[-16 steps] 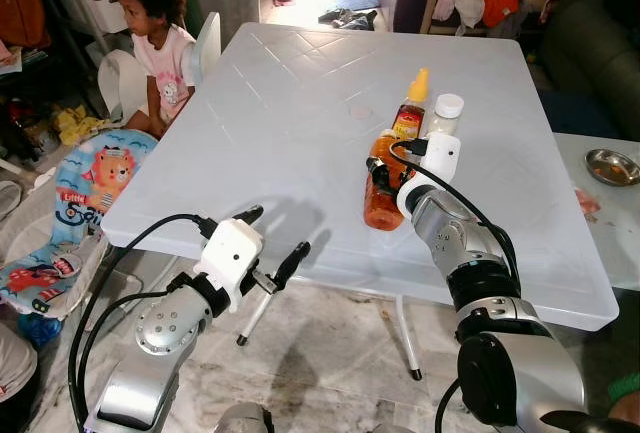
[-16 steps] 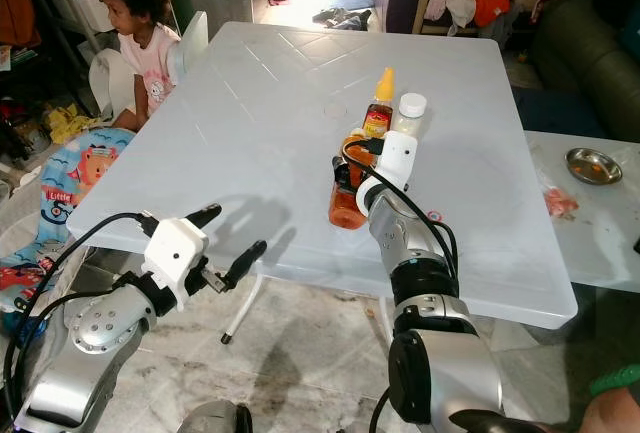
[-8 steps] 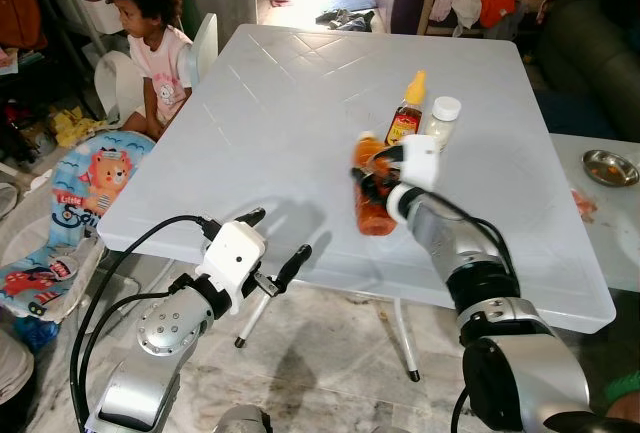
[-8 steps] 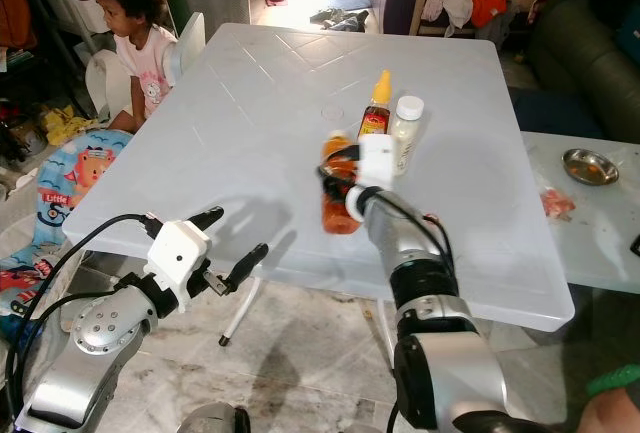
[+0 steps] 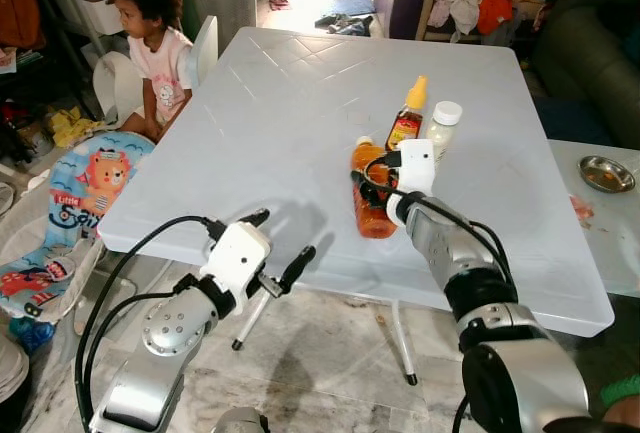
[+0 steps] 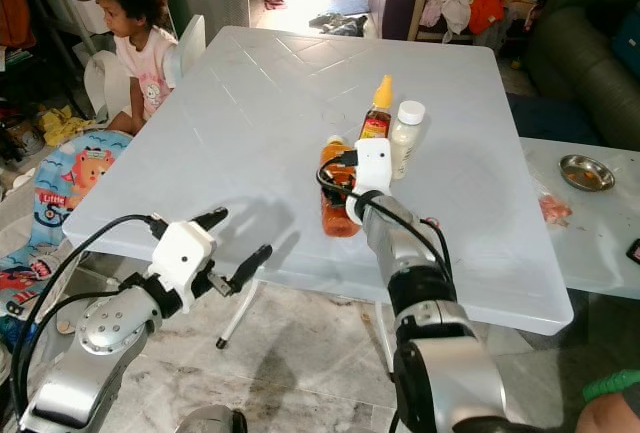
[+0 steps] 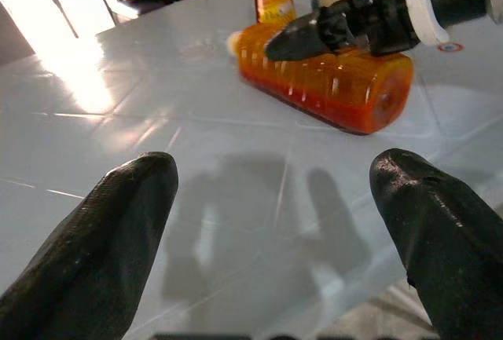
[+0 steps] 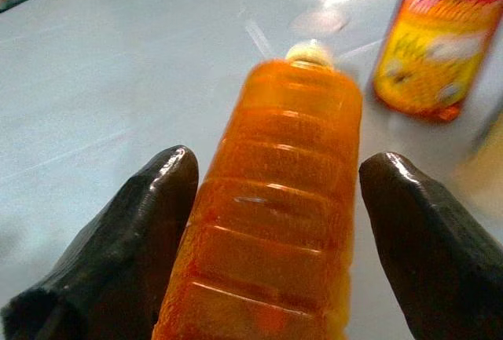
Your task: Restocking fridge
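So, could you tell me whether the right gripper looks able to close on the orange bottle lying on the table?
Probably yes: the right gripper is open, with a black finger on either side of the orange bottle, and nothing between them and its ribbed sides.

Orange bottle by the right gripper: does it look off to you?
Yes. The orange bottle lies on its side on the white table, while the yellow-capped bottle and white-capped bottle beside it stand upright. The right gripper straddles it, fingers open. No spill shows.
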You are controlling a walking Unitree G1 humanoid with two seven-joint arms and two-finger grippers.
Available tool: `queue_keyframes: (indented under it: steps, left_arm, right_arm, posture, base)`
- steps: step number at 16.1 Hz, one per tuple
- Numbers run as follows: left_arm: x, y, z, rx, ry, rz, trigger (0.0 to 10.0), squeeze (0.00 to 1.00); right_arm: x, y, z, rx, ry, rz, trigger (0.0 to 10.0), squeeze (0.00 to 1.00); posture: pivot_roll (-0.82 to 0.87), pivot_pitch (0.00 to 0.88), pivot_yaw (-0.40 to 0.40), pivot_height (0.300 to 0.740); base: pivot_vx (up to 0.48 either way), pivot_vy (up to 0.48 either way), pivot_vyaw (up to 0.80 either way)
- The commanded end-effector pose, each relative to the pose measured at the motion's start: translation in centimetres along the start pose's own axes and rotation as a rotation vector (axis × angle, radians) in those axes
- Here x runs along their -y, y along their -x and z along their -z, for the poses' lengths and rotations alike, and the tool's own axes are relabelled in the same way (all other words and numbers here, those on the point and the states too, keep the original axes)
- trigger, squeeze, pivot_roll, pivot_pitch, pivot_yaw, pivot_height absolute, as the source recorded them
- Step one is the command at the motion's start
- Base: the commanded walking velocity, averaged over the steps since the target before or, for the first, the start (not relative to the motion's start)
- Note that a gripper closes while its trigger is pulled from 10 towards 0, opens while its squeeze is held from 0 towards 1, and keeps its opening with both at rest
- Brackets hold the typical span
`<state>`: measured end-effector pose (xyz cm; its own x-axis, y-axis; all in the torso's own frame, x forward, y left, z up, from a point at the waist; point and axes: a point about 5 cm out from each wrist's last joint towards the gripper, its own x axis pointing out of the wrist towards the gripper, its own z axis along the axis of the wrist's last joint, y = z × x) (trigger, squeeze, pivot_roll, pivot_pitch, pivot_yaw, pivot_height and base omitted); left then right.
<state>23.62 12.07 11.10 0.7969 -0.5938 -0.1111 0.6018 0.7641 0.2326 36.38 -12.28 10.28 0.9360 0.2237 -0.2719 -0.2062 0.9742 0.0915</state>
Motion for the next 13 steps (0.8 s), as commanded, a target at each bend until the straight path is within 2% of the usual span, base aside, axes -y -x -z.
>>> queue_keyframes:
  steps: [1, 2, 3, 5, 7, 10, 11, 12, 13]
  left_arm:
    - [-0.4, -0.1, -0.1, 0.006, -0.012, -0.025, 10.0, 0.0]
    - [-0.5, -0.2, -0.2, 0.014, -0.015, -0.045, 10.0, 0.0]
    - [-0.7, -0.2, -0.2, 0.017, -0.012, -0.06, 10.0, 0.0]
    - [-0.8, -0.4, -0.3, 0.026, -0.006, -0.083, 10.0, 0.0]
    - [-0.7, -0.5, -0.3, 0.028, -0.008, -0.078, 10.0, 0.0]
    - [-0.7, -0.6, -0.3, 0.029, -0.014, -0.074, 10.0, 0.0]
    - [-0.7, -0.7, -0.3, 0.029, -0.026, -0.065, 10.0, 0.0]
    - [-0.6, -0.8, -0.4, 0.031, -0.036, -0.053, 10.0, 0.0]
    - [-0.6, -0.8, -0.4, 0.032, -0.037, -0.05, 10.0, 0.0]
  right_arm:
    - [0.8, 0.5, 1.4, -0.01, 0.063, 0.06, 10.0, 0.0]
    - [0.6, 0.7, -0.5, 0.126, 0.156, 0.076, 10.0, 0.0]
    - [0.3, 0.9, -1.3, 0.192, 0.216, 0.077, 10.0, 0.0]
    - [-0.5, 1.5, -1.9, 0.284, 0.256, 0.063, 10.0, 0.0]
    - [-0.7, 1.5, -0.6, 0.218, 0.177, 0.051, 10.0, 0.0]
    - [-0.2, 1.6, -0.6, 0.209, 0.121, 0.073, 10.0, 0.0]
    - [0.3, 1.4, -1.2, 0.219, 0.076, 0.071, 10.0, 0.98]
    - [0.9, 1.1, -2.0, 0.225, 0.009, 0.075, 10.0, 1.0]
    - [1.1, 1.0, -2.3, 0.224, -0.012, 0.08, 10.0, 1.0]
  posture:
    - [0.07, 0.011, -0.014, 0.74]
    - [0.07, 0.009, -0.017, 0.74]
    - [0.07, 0.009, -0.017, 0.74]
    - [0.07, 0.006, -0.02, 0.74]
    - [0.07, 0.002, -0.021, 0.74]
    - [0.07, 0.0, -0.019, 0.74]
    - [0.07, 0.0, -0.017, 0.74]
    - [0.07, 0.0, -0.013, 0.74]
    - [0.07, 0.0, -0.012, 0.74]
  base:
    - [0.0, 0.0, 0.0]
    - [0.0, 0.0, 0.0]
    - [0.0, 0.0, 0.0]
    - [0.0, 0.0, 0.0]
    - [0.0, 0.0, 0.0]
    - [0.0, 0.0, 0.0]
    - [0.0, 0.0, 0.0]
    - [0.0, 0.0, 0.0]
    - [0.0, 0.0, 0.0]
